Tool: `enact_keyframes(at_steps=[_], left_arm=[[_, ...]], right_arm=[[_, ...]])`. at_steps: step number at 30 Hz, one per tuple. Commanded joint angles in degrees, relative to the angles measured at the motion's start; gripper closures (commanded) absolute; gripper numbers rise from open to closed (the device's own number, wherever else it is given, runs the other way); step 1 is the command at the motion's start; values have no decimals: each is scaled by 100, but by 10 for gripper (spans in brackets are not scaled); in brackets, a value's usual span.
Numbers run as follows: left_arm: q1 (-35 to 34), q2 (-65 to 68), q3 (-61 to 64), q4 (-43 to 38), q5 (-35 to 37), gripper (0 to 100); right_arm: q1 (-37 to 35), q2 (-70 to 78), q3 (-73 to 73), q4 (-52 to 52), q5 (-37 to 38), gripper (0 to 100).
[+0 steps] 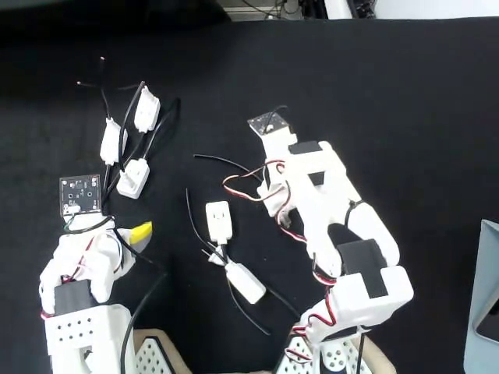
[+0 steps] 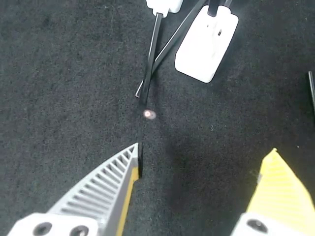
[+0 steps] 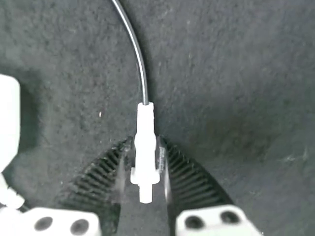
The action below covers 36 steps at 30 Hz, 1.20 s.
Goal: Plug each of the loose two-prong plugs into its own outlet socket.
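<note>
Right hand (image 3: 145, 142) around slim white plug (image 3: 144, 123)

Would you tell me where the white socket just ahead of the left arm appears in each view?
High view: the white socket lies left of centre, just above a yellow finger.
Left wrist view: the socket lies ahead of the open left tool, beside crossing cords.
Right wrist view: not in it.
Shared landmark: that yellow finger.
</note>
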Motion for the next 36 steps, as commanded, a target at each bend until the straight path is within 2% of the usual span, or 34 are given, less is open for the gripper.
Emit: enact_keyframes(at_steps=[1,8,13,17,21,26,32,36], left_arm=[[-22,-35,-22,26,-62,626],[-13,-35,-22,18,-62,626],[-4,-35,-66,0,-18,626],[4,-35,-198,-70,308,626],[4,-35,-453,-211,659,626],[92,-35,-945,-211,1178,626],[936,-35,-1235,-237,1793,626],[1305,-35,-1191,-624,2075,626]], right_arm=[[-18,-13,-4,193,53,985],[-18,-558,-145,703,484,986],[-35,-1921,84,712,466,986],[-352,-3116,549,659,457,986],[-791,-4259,1244,132,440,986],[-1591,-5402,2185,-756,-132,987],[-2259,-5886,2607,-1459,-730,987],[-2681,-5912,2607,-1600,-1002,987]])
